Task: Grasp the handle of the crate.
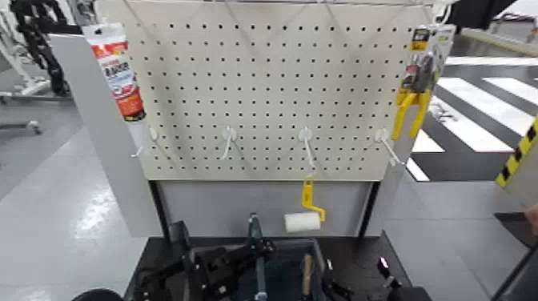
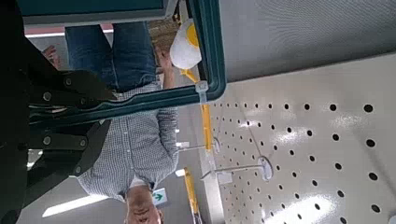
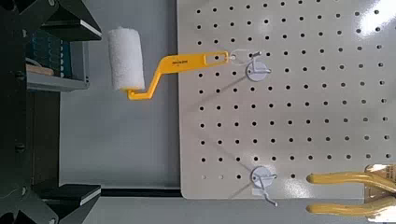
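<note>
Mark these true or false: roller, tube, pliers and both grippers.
1. The white paint roller with a yellow handle hangs from a hook on the white perforated pegboard. True.
2. The red-and-white caulk tube lies inside the crate. False: the tube hangs at the pegboard's upper left corner.
3. The left gripper is right at the slim blue-grey bar handle of the dark grey plastic crate. True.
4. The yellow-handled pliers hang on the pegboard's left side. False: the pliers hang at its right edge.
5. The right gripper is shut on the paint roller. False: the right gripper is open and clear of the roller.
</note>
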Robot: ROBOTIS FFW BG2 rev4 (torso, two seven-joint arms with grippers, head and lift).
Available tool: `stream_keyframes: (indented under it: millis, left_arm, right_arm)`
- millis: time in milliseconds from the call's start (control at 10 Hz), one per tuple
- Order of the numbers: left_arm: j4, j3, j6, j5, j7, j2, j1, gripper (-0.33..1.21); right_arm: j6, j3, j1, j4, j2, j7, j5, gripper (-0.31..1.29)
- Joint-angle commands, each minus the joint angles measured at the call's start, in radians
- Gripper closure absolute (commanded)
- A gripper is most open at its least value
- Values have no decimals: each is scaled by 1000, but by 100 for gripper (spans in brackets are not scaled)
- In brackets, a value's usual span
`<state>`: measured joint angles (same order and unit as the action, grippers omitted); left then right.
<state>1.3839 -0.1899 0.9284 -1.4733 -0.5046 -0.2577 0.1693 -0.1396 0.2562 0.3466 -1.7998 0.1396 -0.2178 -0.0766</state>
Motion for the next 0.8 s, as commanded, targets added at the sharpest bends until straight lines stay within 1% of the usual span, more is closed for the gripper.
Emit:
stream_keyframes:
  millis: [100, 200, 500, 800]
  left_arm:
    - [14, -2, 1, -12, 0, 5, -14, 118]
    - [30, -10, 4, -28, 0, 5, -25, 118]
    - [87, -13, 29, -58, 6, -11, -51, 118]
    - [147, -10, 84, -96, 38, -26, -77, 118]
  right_arm:
    - [0, -2, 2, -1, 0, 0, -2, 15]
    - [3, -2, 3, -1, 0, 0, -2, 15]
    - [5, -2, 3, -3, 2, 0, -2, 15]
    - [5, -5, 5, -4, 0, 0, 4, 15]
